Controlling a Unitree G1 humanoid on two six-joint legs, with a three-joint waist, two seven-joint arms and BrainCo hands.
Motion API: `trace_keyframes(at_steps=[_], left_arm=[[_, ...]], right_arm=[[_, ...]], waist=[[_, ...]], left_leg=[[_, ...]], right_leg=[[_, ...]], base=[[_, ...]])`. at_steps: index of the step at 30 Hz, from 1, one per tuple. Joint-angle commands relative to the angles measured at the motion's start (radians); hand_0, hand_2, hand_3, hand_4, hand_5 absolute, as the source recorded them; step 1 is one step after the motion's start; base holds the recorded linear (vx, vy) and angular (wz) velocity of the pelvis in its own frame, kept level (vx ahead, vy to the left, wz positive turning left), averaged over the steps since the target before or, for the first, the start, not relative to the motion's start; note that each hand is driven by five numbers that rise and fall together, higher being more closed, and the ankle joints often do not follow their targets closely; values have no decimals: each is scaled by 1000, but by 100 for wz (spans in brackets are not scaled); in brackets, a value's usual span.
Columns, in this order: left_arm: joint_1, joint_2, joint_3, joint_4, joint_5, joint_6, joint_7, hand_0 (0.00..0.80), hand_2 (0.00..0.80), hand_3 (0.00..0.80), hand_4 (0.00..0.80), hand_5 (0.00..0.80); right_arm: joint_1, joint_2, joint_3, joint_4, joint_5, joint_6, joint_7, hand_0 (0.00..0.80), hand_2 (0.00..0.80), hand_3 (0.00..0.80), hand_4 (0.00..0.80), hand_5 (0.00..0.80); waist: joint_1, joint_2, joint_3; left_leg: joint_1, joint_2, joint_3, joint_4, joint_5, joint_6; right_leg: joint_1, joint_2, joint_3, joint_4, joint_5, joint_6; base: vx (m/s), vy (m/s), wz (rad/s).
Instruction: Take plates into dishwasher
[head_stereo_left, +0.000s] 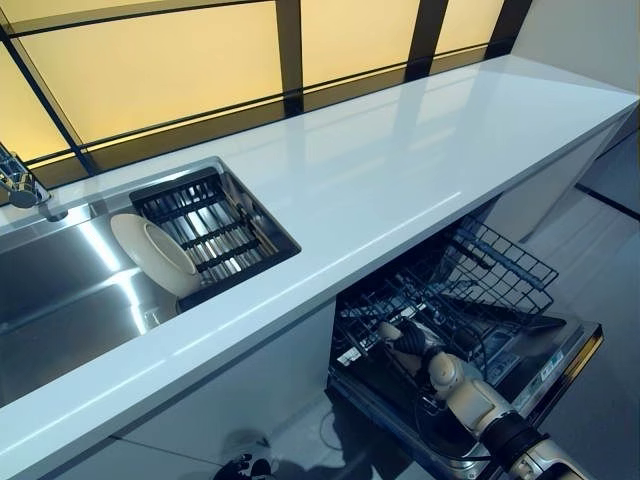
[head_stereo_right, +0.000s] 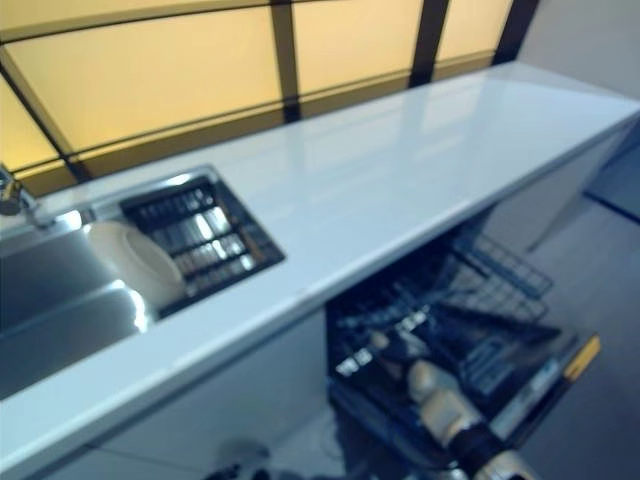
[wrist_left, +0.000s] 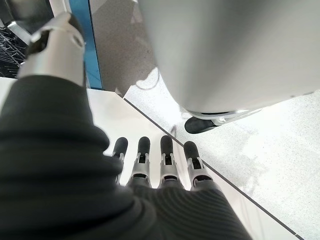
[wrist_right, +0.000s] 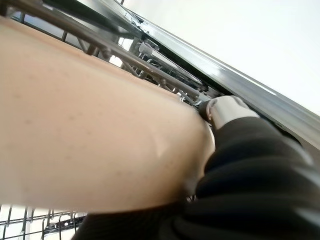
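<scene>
While one plate (head_stereo_left: 155, 255) leans in the sink (head_stereo_left: 60, 300), the right hand (wrist_right: 250, 165) holds another plate (wrist_right: 95, 145).

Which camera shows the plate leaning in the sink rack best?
The left eye view: the plate stands whole against the dark sink rack. The right eye view shows the same plate, only softer in outline. The left wrist view shows none of it, and the right wrist view shows mostly a beige surface pressed close.

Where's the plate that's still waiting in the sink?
The round white plate leans against the black drying rack inside the steel sink, on the head views' left.
</scene>
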Motion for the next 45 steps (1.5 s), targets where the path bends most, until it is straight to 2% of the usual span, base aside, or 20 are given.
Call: trace_keyframes(at_steps=[1,2,3,4,13,29,33,41,45], left_arm=[[-86,13,-52,5,44,-10,-2,0,0,0,0,0],[-87,12,-51,4,46,-9,-2,0,0,0,0,0],[-88,12,-51,5,46,-9,-1,0,0,0,0,0],[-88,12,-52,6,45,-9,0,0,0,0,0,0],[-80,10,-49,4,39,-7,10,0,0,0,0,0],[-50,6,-19,1,33,-15,23,0,0,0,0,0],[-31,11,2,8,29,-34,30,0,0,0,0,0],[26,16,56,21,36,-74,35,0,0,0,0,0],[53,17,79,23,38,-92,36,0,0,0,0,0]], right_arm=[[-21,46,86,15,-8,-6,48,800,800,800,800,800],[-20,45,85,12,-6,-6,42,750,750,750,750,750],[-21,46,85,13,-9,-5,39,245,245,245,245,245],[-21,47,86,11,-11,-2,38,0,0,0,0,0],[-2,36,64,-24,6,-9,-7,0,0,0,0,0],[89,-26,-44,-172,68,-95,-78,0,0,0,0,0],[140,-65,-113,-295,99,-128,-80,0,0,0,0,0],[304,-136,-275,-503,114,-254,-88,0,0,0,0,0],[368,-157,-363,-569,144,-293,-82,0,0,0,0,0]], waist=[[18,-29,34],[19,-30,35],[19,-30,35],[20,-30,35],[16,-33,32],[-12,-36,33],[-29,-41,34],[-65,-52,22],[-83,-56,11]], left_leg=[[-76,-33,-17,-23,50,16],[-75,-33,-16,-23,50,17],[-75,-33,-16,-23,50,17],[-75,-33,-16,-24,50,17],[-68,-32,-12,-26,48,20],[-55,-17,9,-27,47,22],[-52,-12,17,-28,45,23],[-40,7,45,-28,37,25],[-32,15,58,-28,35,25]], right_leg=[[-55,-5,-18,77,6,-49],[-54,-4,-19,77,6,-49],[-54,-5,-20,77,6,-49],[-53,-4,-20,77,6,-49],[-49,-1,-19,76,7,-48],[-46,8,3,77,7,-46],[-49,12,14,79,7,-42],[-49,19,35,84,-1,-36],[-46,23,46,86,-5,-36]], base=[[0,0,0],[0,0,0],[0,0,0],[0,0,0],[0,0,0],[0,0,0],[0,0,0],[7,-6,-2],[22,-15,-9]])
